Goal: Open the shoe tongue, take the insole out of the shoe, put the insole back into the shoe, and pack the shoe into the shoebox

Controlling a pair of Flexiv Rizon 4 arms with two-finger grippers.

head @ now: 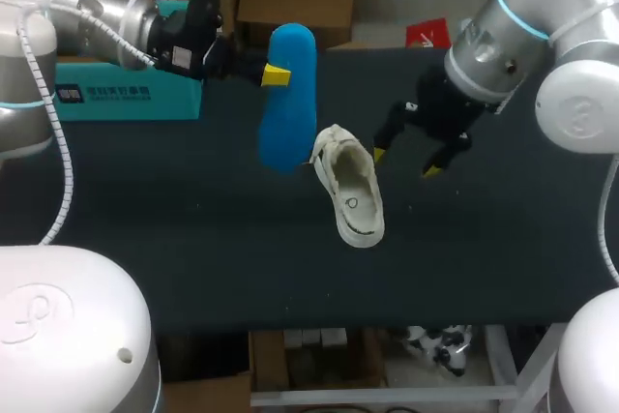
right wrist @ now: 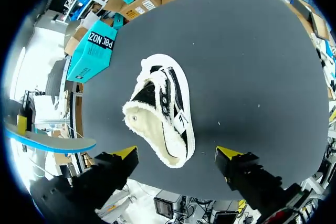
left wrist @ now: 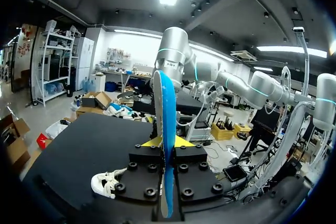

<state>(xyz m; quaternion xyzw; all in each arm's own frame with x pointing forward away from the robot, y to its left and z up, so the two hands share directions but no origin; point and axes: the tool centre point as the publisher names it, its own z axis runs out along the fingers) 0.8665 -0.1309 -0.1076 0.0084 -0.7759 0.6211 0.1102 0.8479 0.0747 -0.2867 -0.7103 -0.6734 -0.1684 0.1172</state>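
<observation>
Two patches of writing show. The teal shoebox (head: 116, 94) carries white print on its side, and a small white label on the side of the shoe (head: 350, 184) has a dark mark too small to make out. In the right wrist view the print on the shoebox (right wrist: 94, 51) runs large along the side that faces up.

The left gripper (head: 276, 74) is clamped on the blue insole (head: 287, 94), one yellow tip pressed to each face. It holds the insole in the air above the table (head: 193, 239), near the shoe's toe end. In the left wrist view the insole (left wrist: 168, 129) stands edge-on between the fingers of that gripper (left wrist: 168, 141), reaching well past the tips. The shoe (left wrist: 105, 182) lies on the table below and to one side.

The right gripper (head: 403, 162) hangs above the table just beside the shoe, its fingers spread wide, holding and touching nothing. Its own view looks down past the right gripper (right wrist: 177, 153) onto the shoe (right wrist: 163, 111), which lies on the dark table (right wrist: 252, 51) with its white fleecy opening turned up and its heel end nearest the fingertips. The insole (right wrist: 50, 140) shows off to the side, apart from the shoe.

The shoebox sits at the far left edge of the table, behind the left arm, well apart from the shoe.
</observation>
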